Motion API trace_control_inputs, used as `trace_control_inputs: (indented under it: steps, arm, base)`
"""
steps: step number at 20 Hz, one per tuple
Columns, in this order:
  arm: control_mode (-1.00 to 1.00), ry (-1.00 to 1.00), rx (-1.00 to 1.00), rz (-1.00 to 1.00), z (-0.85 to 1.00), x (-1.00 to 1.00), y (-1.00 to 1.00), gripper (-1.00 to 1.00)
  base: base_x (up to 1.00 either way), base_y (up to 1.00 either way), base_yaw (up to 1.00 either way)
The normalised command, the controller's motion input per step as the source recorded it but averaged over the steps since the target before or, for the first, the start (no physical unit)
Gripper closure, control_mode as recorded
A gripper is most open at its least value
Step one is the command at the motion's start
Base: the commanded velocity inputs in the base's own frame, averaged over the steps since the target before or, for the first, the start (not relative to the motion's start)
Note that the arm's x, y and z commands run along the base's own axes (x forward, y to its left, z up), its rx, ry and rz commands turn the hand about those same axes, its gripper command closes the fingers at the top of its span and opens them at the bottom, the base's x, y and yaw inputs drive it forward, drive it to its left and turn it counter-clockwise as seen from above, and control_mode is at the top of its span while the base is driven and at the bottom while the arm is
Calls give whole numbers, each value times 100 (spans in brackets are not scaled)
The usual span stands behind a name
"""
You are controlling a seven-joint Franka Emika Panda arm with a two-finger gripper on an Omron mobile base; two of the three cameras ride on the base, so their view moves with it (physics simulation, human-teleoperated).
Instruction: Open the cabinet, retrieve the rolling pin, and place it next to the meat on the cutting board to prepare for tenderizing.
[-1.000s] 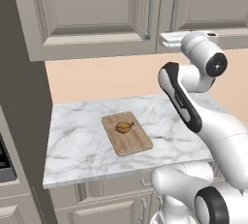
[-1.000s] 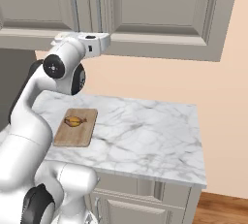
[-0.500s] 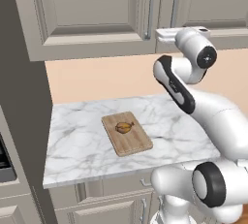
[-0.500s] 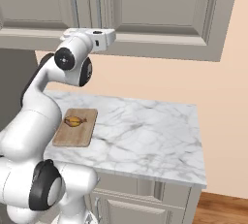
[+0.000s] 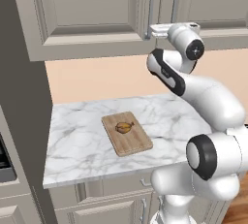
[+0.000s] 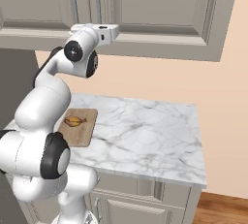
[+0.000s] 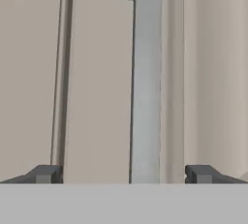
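The cabinet (image 5: 92,14) hangs over the counter with both doors shut. My gripper (image 5: 153,28) is up at its lower edge, by the bottom end of a silver bar handle (image 5: 150,9). In the hand view that handle (image 7: 145,72) runs upright between my two fingertips (image 7: 46,173), and the gripper (image 7: 123,173) is open and not touching it. The door seam (image 7: 63,72) lies just to its left. Below, the meat (image 5: 124,127) sits on the cutting board (image 5: 133,143), also seen as meat (image 6: 73,121) on the board (image 6: 82,136). The rolling pin is hidden.
The marble counter (image 5: 77,145) carries the board near its middle. A tall dark unit (image 5: 19,121) bounds it on the left, and its right end (image 6: 196,145) drops off to a wooden floor. Lower cabinet doors (image 6: 131,208) sit under the counter.
The arm has swung the hand up and left toward the cabinet doors until a bar handle stands between the fingers. The jaws stayed open. Board and meat have not moved.
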Motion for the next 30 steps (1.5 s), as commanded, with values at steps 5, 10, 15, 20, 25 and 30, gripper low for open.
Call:
trace_control_inputs:
  steps: [5, 10, 15, 20, 25, 30]
  arm:
    - [-100, 0, 0, 0, -4, 64, 0, -100]
    - [-100, 2, 0, 0, -8, 64, 4, 100]
    - [-100, 1, -2, 0, -10, 22, 8, 100]
    - [-100, 0, 0, 1, -10, -5, -2, 100]
    - [-100, 3, -1, 5, -10, -23, -32, 100]
    - [-100, 12, -2, 9, -10, -24, -50, 100]
  base:
    - [0, 0, 0]
    - [0, 0, 0]
    - [0, 0, 0]
    - [0, 0, 0]
    - [0, 0, 0]
    - [0, 0, 0]
